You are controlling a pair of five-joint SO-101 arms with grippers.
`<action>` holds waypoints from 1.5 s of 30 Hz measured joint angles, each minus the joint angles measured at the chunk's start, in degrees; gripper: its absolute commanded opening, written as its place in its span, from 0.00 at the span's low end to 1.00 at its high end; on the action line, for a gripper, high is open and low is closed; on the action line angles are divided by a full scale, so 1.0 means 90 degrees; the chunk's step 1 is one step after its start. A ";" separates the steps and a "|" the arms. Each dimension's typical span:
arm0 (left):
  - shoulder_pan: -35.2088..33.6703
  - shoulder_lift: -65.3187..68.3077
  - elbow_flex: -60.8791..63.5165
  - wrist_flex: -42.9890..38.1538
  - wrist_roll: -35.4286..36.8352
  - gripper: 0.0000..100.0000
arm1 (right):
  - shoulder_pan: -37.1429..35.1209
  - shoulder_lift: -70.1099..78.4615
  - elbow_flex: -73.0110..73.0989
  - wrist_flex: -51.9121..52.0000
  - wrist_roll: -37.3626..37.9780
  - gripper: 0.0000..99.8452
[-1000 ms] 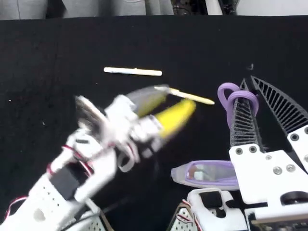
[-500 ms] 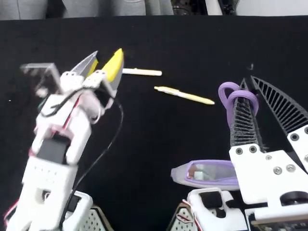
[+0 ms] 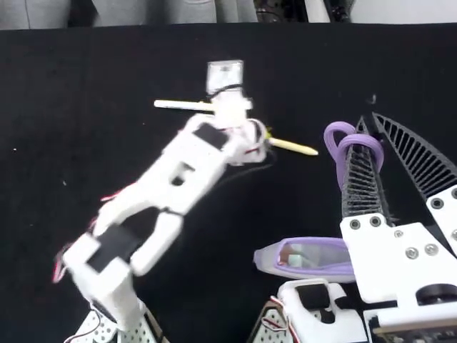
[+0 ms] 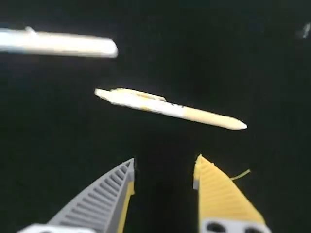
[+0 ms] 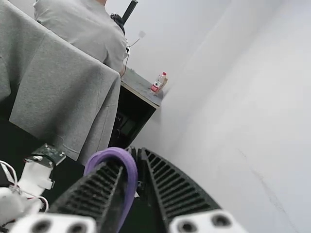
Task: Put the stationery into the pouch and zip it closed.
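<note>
No text, number or sign is legible in any view; yellow pen (image 4: 170, 109) has faint darker marks along its barrel, too blurred to read; small bottle (image 5: 158, 82), in the room behind, has a coloured band, too small to read.

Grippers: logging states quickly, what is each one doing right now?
Left gripper: open, empty, near the yellow pen.
Right gripper: shut on the purple loop.
</note>
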 measured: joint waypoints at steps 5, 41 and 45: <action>0.0225 0.1543 -0.1416 0.0049 0.1153 0.20 | 0.0000 0.0000 0.0000 0.0000 0.0000 0.01; -0.0361 0.4962 -0.4640 0.0098 0.4171 0.03 | 0.0000 0.0000 0.0254 -0.0078 0.0000 0.01; -0.0361 0.5001 -0.4845 0.0361 0.4063 0.03 | 0.0000 0.0000 0.0254 -0.0078 0.0000 0.01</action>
